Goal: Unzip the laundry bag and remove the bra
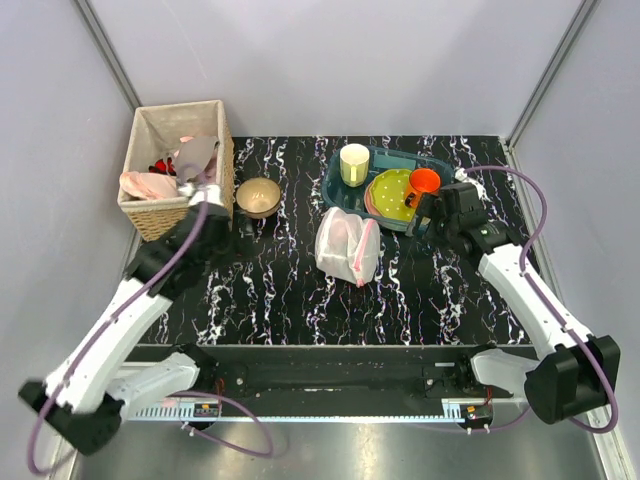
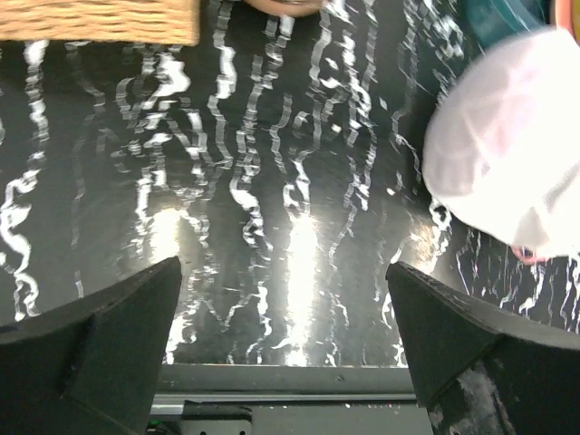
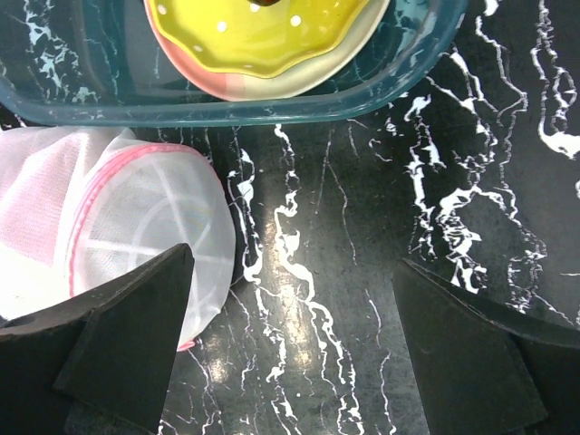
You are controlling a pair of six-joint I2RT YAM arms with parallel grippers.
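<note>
The laundry bag, white mesh with pink zipper trim, lies at the table's middle. It shows at the right in the left wrist view and at the left in the right wrist view. Nothing dark red shows through its mesh. A small red and black piece lies in the wicker basket among pale cloths. My left gripper is open and empty, between basket and bag. My right gripper is open and empty, just right of the bag.
A brown bowl stands next to the basket. A teal tray behind the bag holds a cream cup, a yellow plate and an orange cup. The tray rim lies just beyond my right gripper.
</note>
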